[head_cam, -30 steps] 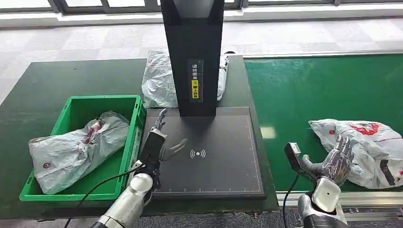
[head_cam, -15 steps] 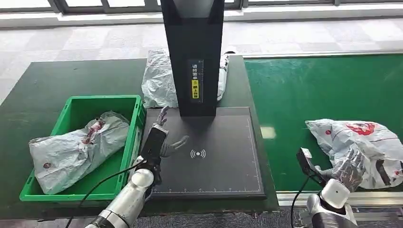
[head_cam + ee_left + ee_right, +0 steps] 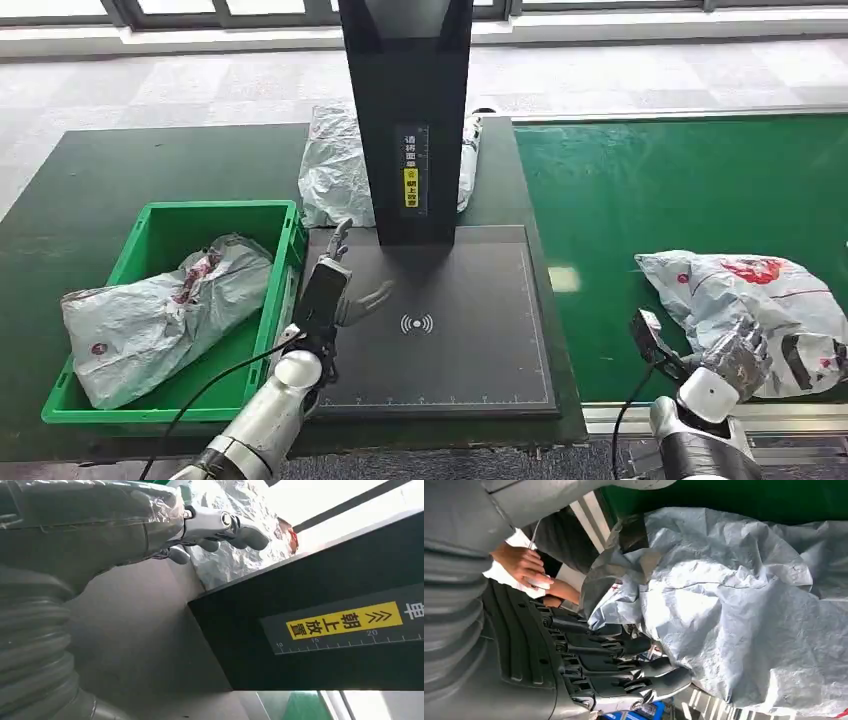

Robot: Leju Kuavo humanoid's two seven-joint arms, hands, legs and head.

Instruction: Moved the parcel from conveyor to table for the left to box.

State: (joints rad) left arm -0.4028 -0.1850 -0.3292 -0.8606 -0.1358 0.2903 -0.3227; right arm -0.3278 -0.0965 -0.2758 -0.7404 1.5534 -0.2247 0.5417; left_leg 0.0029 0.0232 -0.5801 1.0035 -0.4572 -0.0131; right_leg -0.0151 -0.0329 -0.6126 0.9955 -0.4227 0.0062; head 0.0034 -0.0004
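Head view: right hand (image 3: pixel 738 352) has dropped back to near edge of conveyor (image 3: pixel 640 190), fingers now open and straight at parcel (image 3: pixel 755 300) at its near side; parcel dragged slightly leftward, still on belt. Grasp not yet begun, lift pending. Left hand (image 3: pixel 335 290) unchanged, fingers apart over scan pad (image 3: pixel 470 360).

Left wrist view: left hand (image 3: pixel 210 525) spread, empty.

Right wrist view: fingers (image 3: pixel 624 665) press parcel (image 3: pixel 734 620); firm hold unconfirmed.

table (image 3: pixel 90 190): bin (image 3: pixel 160 215), scanner pad (image 3: pixel 470 340) | conveyor (image 3: pixel 650 190): parcel (image 3: pixel 750 300)
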